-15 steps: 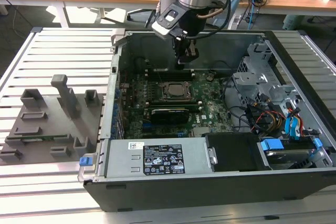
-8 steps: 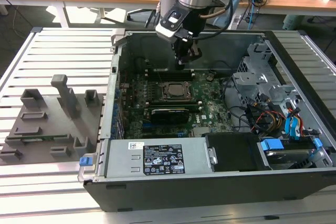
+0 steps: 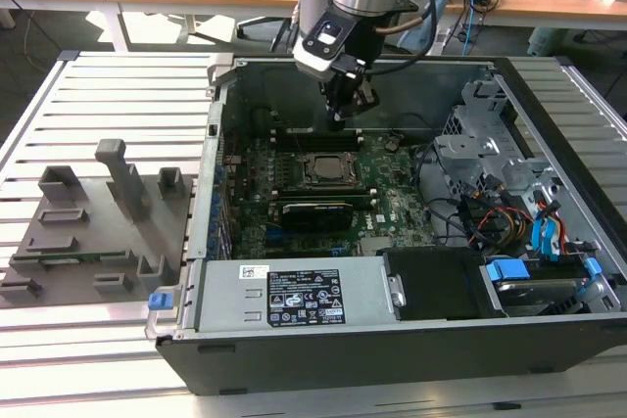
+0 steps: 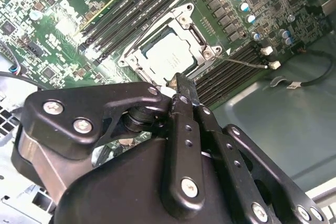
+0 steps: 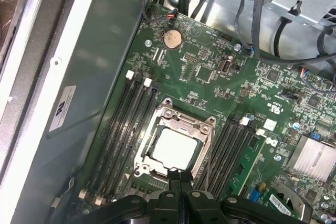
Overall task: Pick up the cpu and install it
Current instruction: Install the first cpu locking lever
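Observation:
The cpu (image 3: pixel 328 168) lies flat in the silver socket frame (image 3: pixel 306 158) on the green motherboard, its silver top facing up. Both wrist views show the cpu (image 4: pixel 168 56) (image 5: pixel 176 149) seated inside the metal frame. My gripper (image 3: pixel 339 120) hangs inside the open computer case, a little above the board and just beyond the socket's far edge. Its two black fingers (image 5: pixel 174 178) are pressed together with nothing between them. In the second wrist view the tip of the gripper (image 4: pixel 181 81) sits over the socket's edge, apart from the chip.
Memory slots (image 5: pixel 126 129) run along both sides of the socket. A power supply (image 3: pixel 304 296) and a drive cage (image 3: pixel 490 144) with cables fill the case's near and right sides. Grey fixture blocks (image 3: pixel 88 232) stand on the slatted table at the exterior view's left.

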Robot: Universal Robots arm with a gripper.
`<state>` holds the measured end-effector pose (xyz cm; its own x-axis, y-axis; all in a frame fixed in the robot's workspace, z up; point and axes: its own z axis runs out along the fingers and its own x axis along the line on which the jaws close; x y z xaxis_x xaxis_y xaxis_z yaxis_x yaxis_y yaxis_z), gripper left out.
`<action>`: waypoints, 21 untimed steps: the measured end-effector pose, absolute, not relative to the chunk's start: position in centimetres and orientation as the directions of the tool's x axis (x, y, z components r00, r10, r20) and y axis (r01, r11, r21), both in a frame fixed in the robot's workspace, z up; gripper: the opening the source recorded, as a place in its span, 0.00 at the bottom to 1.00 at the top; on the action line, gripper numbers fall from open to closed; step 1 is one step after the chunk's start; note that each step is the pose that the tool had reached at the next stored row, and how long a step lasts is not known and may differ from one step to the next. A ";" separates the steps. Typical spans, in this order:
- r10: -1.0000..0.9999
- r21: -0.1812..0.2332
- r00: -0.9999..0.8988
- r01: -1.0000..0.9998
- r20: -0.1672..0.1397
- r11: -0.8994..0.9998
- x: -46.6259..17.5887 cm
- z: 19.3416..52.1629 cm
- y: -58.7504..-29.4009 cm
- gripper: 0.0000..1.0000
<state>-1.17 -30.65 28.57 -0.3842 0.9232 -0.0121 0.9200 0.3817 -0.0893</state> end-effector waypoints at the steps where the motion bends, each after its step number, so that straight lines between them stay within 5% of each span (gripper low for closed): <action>1: 0.920 -0.089 -0.391 0.917 -0.012 0.388 -1.2 28.6 -30.7 0.11; 21: 0.830 -0.089 -0.558 0.827 -0.012 0.554 -1.1 28.6 -30.7 0.11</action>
<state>-1.13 -30.65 28.57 -0.5575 0.8301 -0.0121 0.8274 0.5545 -0.0893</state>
